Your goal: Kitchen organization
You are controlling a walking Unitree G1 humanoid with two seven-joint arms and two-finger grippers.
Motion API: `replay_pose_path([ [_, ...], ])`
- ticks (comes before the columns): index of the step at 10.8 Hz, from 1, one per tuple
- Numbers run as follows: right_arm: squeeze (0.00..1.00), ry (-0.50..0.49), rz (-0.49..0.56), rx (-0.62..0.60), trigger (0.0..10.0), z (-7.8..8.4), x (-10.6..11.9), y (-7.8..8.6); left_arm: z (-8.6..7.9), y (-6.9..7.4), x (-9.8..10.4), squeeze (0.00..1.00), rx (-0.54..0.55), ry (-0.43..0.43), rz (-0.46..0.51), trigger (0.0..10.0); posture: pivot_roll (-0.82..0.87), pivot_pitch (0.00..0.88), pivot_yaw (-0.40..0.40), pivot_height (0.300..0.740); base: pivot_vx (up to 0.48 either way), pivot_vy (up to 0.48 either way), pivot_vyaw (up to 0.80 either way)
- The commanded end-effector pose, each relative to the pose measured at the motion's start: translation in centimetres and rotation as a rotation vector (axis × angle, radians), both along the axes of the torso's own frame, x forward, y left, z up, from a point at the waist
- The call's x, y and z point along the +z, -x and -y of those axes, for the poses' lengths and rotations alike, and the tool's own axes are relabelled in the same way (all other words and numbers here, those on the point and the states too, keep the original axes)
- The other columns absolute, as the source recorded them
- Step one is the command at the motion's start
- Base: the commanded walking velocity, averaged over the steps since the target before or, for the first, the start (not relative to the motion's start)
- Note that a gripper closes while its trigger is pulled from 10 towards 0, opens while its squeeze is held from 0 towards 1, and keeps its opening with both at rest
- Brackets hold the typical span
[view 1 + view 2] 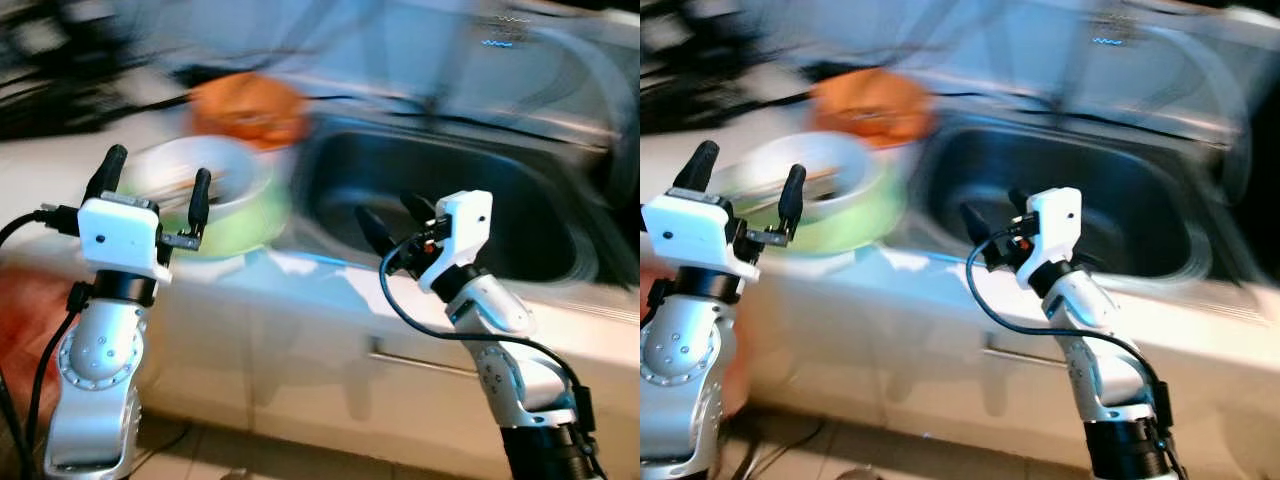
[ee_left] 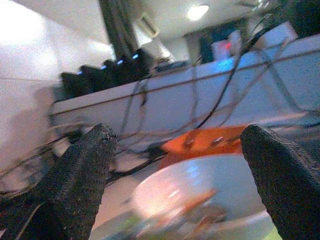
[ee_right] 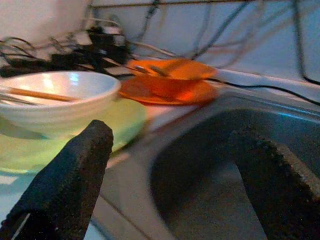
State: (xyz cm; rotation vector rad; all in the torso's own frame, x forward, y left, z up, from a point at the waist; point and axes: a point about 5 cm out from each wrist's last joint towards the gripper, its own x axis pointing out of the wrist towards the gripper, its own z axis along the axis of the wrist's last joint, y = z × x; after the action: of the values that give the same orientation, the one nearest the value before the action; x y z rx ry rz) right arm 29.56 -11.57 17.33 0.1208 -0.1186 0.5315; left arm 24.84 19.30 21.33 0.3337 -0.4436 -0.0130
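Note:
A white bowl [image 1: 195,180] with chopsticks [image 3: 35,93] across it sits on a light green plate [image 1: 245,225] on the counter, left of the sink [image 1: 500,200]. Behind it stands an orange bowl on an orange plate [image 1: 250,108], holding what looks like a utensil. My left gripper [image 1: 155,185] is raised in front of the white bowl, open and empty. My right gripper [image 1: 395,222] hovers over the sink's near left edge, open, pointing toward the dishes. The eye views are blurred by motion.
The dark steel sink fills the counter's right half. Black cables [image 3: 105,40] and plugs lie along the back wall behind the dishes. Below the pale counter edge [image 1: 300,285] is a white cabinet front with a handle [image 1: 420,360]. A reddish patch [image 1: 25,320] shows low at the left.

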Motion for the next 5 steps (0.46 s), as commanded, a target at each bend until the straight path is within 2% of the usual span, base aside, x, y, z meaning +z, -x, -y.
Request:
replay_pose_path([
  [1, 0.00, 0.003, 0.011, -0.022, 10.0, 0.6, 0.3, -0.1, 0.3, 0.1, 0.2, 0.00, -0.015, -0.009, 0.008, 10.0, 0.15, 0.000, -0.077, 0.740, 0.000, 0.000, 0.00],
  [2, 0.00, 0.004, 0.012, -0.032, 10.0, 0.7, 0.3, -0.2, 0.4, -0.2, 0.6, 0.00, -0.019, -0.010, 0.014, 10.0, 0.15, 0.000, -0.077, 0.740, 0.000, 0.000, 0.00],
  [5, 0.00, 0.002, 0.014, -0.035, 10.0, 0.5, 0.3, -0.3, 1.0, -0.5, -0.7, 0.00, -0.078, -0.001, -0.048, 10.0, 0.15, 0.000, -0.077, 0.740, 0.000, 0.000, 0.00],
])
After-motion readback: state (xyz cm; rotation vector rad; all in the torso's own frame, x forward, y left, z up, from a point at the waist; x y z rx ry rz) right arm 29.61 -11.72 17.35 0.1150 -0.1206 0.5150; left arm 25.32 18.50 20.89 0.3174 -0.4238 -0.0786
